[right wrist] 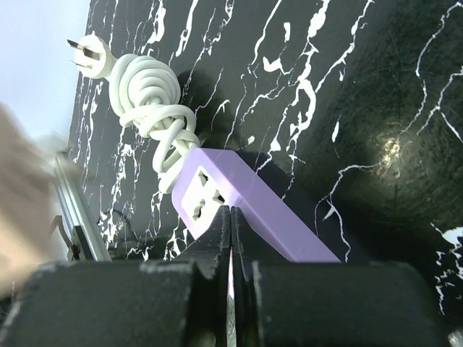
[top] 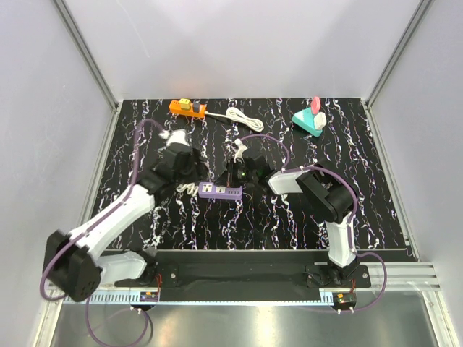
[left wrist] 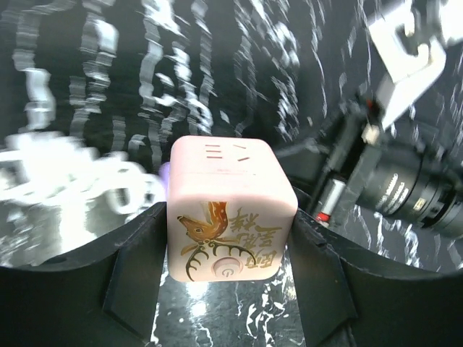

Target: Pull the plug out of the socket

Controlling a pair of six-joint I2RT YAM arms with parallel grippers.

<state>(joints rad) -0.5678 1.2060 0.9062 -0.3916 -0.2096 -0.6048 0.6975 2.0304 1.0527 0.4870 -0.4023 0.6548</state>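
A purple power strip lies mid-table; its white cord is coiled beside it. My right gripper is shut, its tips pressing down on the strip just behind an empty end socket. It sits over the strip's left part in the top view. My left gripper is shut on a pink cube plug with a gold deer print. It holds the plug just left of the strip. The plug shows as a pink blur, apart from the strip.
An orange power strip with a white cord lies at the back. A teal and pink object stands at the back right. White walls enclose the black marbled table. The right arm's camera is close to my left gripper.
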